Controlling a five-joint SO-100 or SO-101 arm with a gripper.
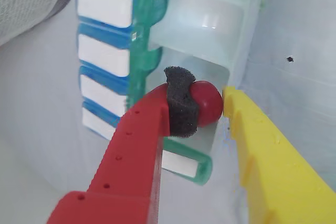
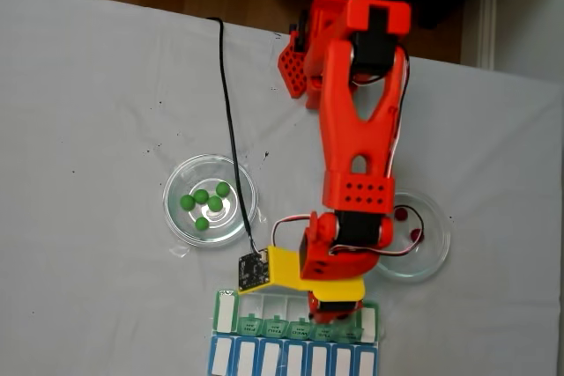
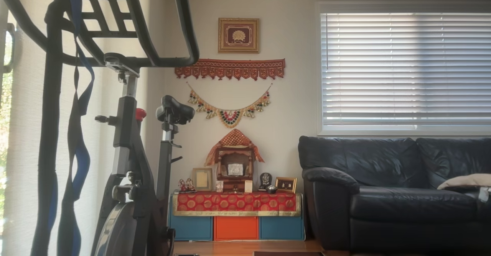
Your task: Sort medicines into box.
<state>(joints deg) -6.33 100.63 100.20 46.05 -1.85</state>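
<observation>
Where pinched: red ball (image 1: 206,102) in hand (image 1: 210,106)

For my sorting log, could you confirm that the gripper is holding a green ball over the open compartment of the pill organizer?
Not quite: the ball in the gripper is dark red, as the wrist view shows. It is indeed over the pill organizer's open compartment.

Two round clear glass dishes (image 2: 238,217) (image 2: 434,253) sit well apart on the pale grey table cover (image 2: 88,129), and a thin black cable (image 2: 226,112) trails across it. Over in the room, an exercise bike (image 3: 130,164) stands at the left, a black leather sofa (image 3: 395,191) sits under the white blinds (image 3: 404,68), and a small wooden shrine (image 3: 234,168) rests on a red cloth-covered cabinet (image 3: 234,214).
</observation>
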